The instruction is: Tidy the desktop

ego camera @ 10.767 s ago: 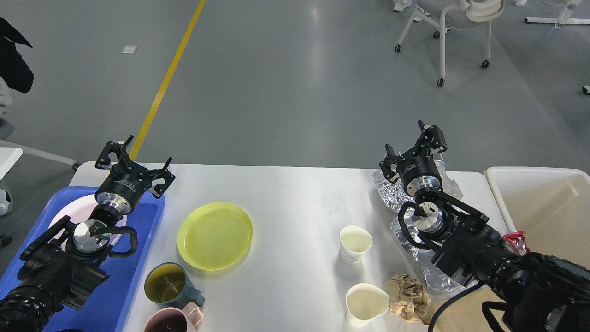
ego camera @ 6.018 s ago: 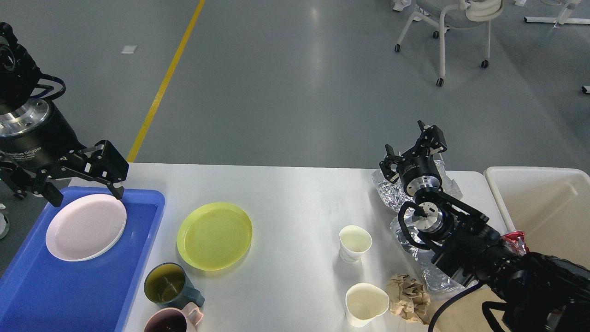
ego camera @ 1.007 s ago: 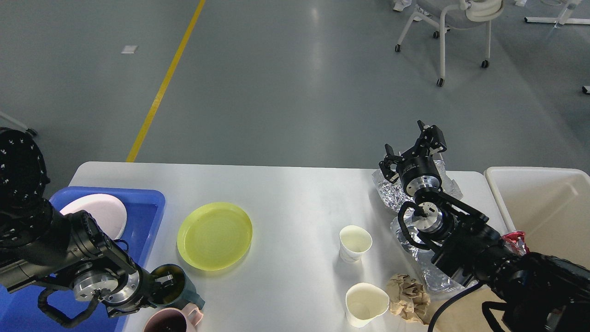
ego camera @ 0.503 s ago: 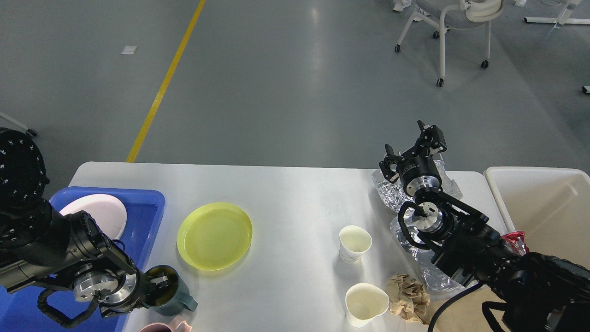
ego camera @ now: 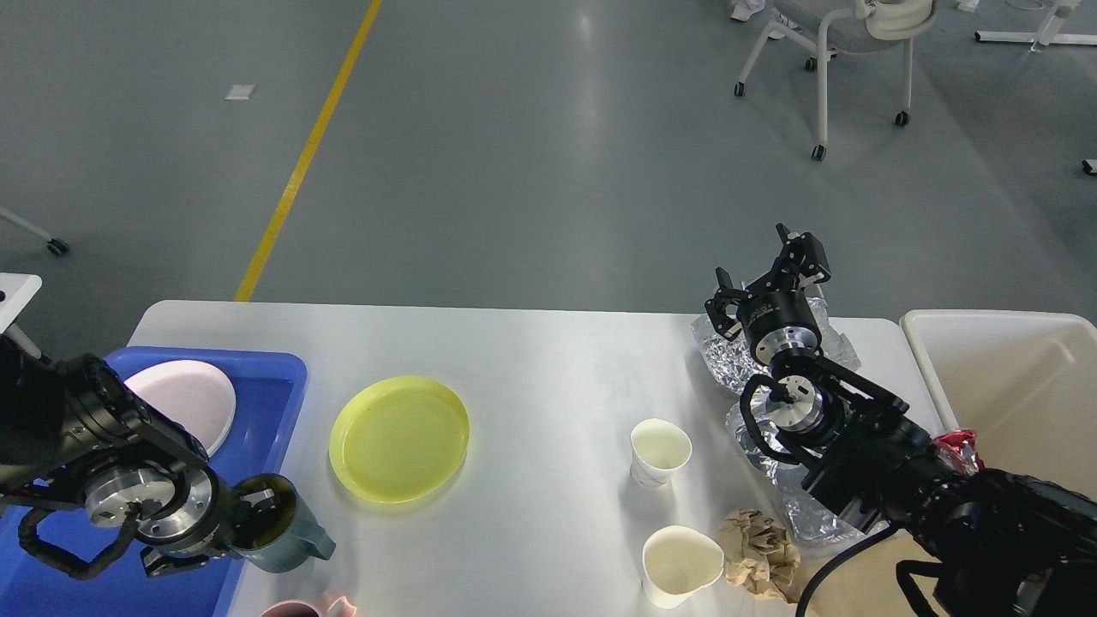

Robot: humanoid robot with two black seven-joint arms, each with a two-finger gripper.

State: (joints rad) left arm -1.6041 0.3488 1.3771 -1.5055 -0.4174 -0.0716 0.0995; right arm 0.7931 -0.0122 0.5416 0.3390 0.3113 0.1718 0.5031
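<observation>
The white desk [ego camera: 548, 360] fills the lower half of the view. At its 3 o'clock edge stands an off-white bin [ego camera: 1020, 377]; at 9 o'clock a blue tray [ego camera: 266, 403] carries a pale pink plate [ego camera: 184, 398]. A yellow plate [ego camera: 399, 437] lies left of centre. Crumpled foil [ego camera: 728, 356] sits at 2 o'clock under the right hand [ego camera: 767, 278], which hovers with fingers spread, holding nothing. At 5 o'clock are two paper cups [ego camera: 660, 452] [ego camera: 681, 566] and a brown paper wad [ego camera: 758, 553]. At 7 o'clock the left hand [ego camera: 257, 514] grips the rim of a dark teal mug [ego camera: 287, 540] by the tray's edge; a pink mug [ego camera: 313, 607] peeks in below.
</observation>
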